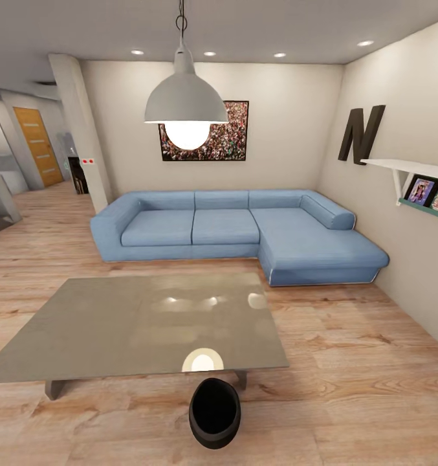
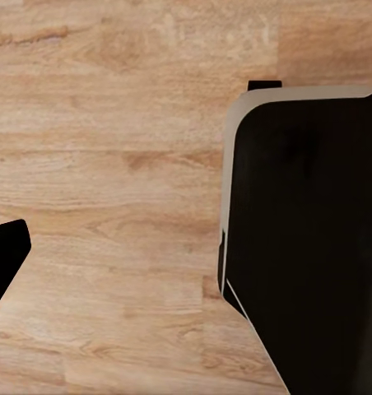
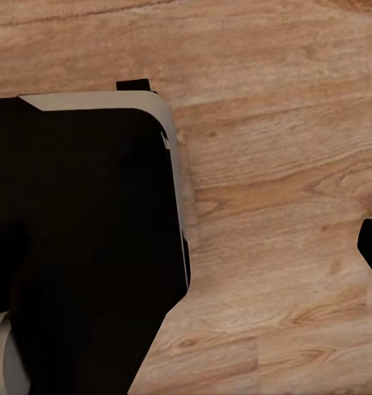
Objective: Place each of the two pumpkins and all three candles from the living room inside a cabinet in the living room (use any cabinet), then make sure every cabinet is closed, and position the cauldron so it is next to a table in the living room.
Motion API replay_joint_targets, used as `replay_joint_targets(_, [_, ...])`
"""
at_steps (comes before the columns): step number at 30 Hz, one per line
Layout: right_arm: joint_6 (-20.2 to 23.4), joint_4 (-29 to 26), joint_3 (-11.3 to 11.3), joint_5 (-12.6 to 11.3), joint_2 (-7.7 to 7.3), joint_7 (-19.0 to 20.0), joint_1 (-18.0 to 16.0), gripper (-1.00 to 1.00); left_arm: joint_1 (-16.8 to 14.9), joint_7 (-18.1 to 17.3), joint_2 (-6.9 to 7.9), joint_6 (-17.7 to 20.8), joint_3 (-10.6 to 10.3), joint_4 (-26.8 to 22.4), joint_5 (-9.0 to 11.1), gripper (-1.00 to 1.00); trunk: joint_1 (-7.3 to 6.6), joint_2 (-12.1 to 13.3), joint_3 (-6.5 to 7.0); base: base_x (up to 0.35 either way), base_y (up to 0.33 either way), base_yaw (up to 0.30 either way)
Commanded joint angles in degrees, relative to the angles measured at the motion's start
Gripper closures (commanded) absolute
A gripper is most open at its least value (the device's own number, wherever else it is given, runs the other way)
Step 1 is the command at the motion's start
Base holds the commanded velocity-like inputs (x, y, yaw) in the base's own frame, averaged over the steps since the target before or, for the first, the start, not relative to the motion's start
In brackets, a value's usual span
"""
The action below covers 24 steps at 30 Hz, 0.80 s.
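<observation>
Your black cauldron (image 1: 215,414) sits right by the table (image 1: 115,323), so that part looks done. You cannot tell if your claws are open.

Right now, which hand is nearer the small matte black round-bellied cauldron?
Cannot tell, likely even. The cauldron sits on the wood-plank floor, about centred ahead by the glossy grey table's near edge. Both wrist cameras face floor beside the robot's dark body, mirror-like.
</observation>
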Motion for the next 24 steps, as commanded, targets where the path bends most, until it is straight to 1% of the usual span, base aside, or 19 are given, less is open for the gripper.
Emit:
replay_joint_targets(1, [-0.3, 0.2, 0.5, -0.6, 0.01, 0.0, -0.1, -1.00, 0.0, 0.2, 0.04, -0.1, -0.5, 0.0, 0.6, -1.00, 0.03, -0.1, -0.12, 0.000, 0.000, 0.000])
replay_joint_targets(8, [-0.3, 0.2, 0.5, -0.4, 0.00, 0.0, -0.1, -1.00, 0.0, 0.2, 0.16, -0.1, 0.0, -0.2, 0.8, -1.00, 0.03, -0.1, -0.12, 0.000, 0.000, 0.000])
replay_joint_targets(13, [-0.3, 0.2, 0.6, 0.0, 0.07, 0.1, -0.1, -1.00, 0.0, 0.2, 0.17, -0.1, 0.0, -0.2, 0.8, -1.00, 0.03, -0.1, -0.12, 0.000, 0.000, 0.000])
replay_joint_targets(24, [-0.2, 0.1, 0.6, -0.2, 0.09, 0.1, -0.1, -1.00, 0.0, 0.2, 0.18, -0.1, 0.1, -0.2, 0.7, -1.00, 0.03, -0.1, -0.12, 0.000, 0.000, 0.000])
